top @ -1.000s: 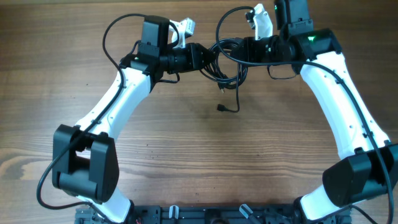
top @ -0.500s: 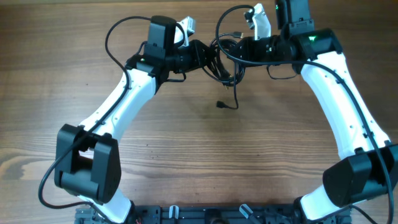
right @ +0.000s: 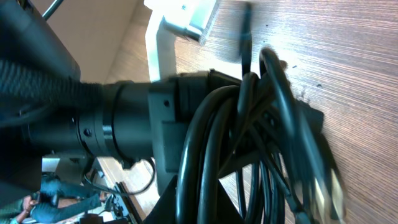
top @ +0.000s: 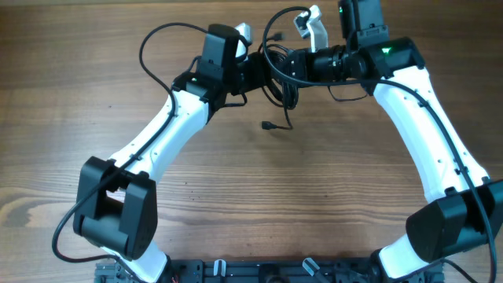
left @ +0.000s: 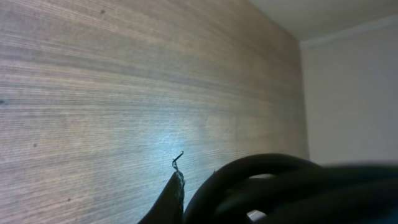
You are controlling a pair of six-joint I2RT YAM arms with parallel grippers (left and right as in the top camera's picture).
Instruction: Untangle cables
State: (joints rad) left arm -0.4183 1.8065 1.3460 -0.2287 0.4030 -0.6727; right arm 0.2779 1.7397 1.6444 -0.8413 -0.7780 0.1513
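- My left gripper [top: 258, 72], jaws pinched together, holds the tangled thin black cables [top: 280, 79] at nine o'clock.
- My right gripper [top: 292, 64] clamps them too, from three o'clock.

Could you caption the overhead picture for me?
The left hand and right hand pinch one tangled bundle of black cables above a wooden table.

White arms [top: 169, 130] — black joints [top: 118, 212]; green light [top: 387, 52]

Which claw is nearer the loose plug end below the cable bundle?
Left, though only slightly. The left claw is almost straight beyond the loose plug end. The right claw is also beyond it, but offset further sideways. Both meet at the cable bundle.
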